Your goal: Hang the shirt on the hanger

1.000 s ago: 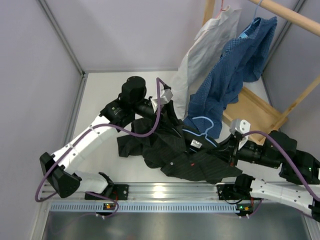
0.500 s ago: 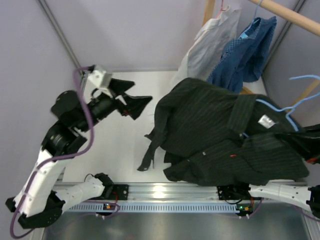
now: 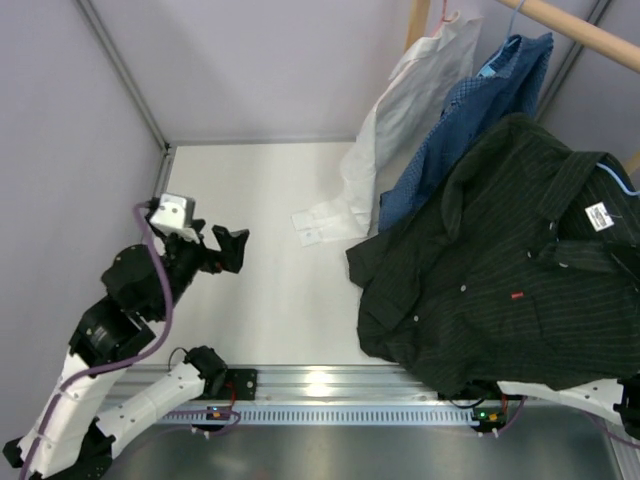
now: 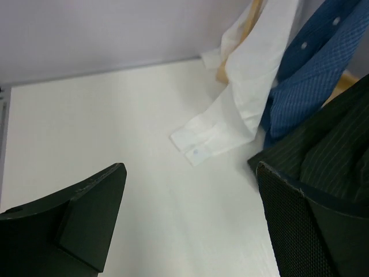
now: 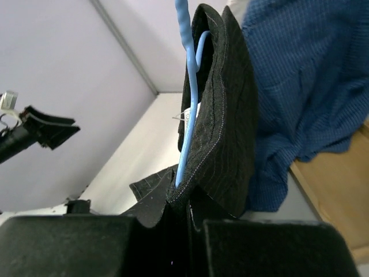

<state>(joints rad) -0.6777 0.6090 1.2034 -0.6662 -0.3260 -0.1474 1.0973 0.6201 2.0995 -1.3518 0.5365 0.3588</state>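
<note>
Shirt (image 3: 500, 270), black with a fine stripe, hangs spread over the right side of the table (image 3: 260, 200), raised off it and draped across the right arm so that the arm is mostly covered. Its long axis runs from upper right to lower left in the overhead view: the collar and white neck label (image 3: 598, 215) sit high at the right edge, and the hem and button front fall toward the near rail. Whether the lower edge touches the table cannot be told.

The hanger (image 5: 187, 104), thin light-blue wire, stands nearly upright inside the collar fold in the right wrist view, and only a short curve of it (image 3: 622, 180) shows by the collar from above.

The right tool (image 5: 189, 222) is clenched on the black cloth where the wire drops into the fold; whether the wire itself is pinched cannot be told.

Just behind the black shirt hang the blue dotted shirt (image 3: 470, 120) and the white shirt (image 3: 400, 110), both from the wooden rail (image 3: 580, 25). The white cuff (image 3: 320, 225) lies on the table.

The left tool (image 3: 225, 250) is well apart at the left, released, with its jaws wide and nothing between them.
</note>
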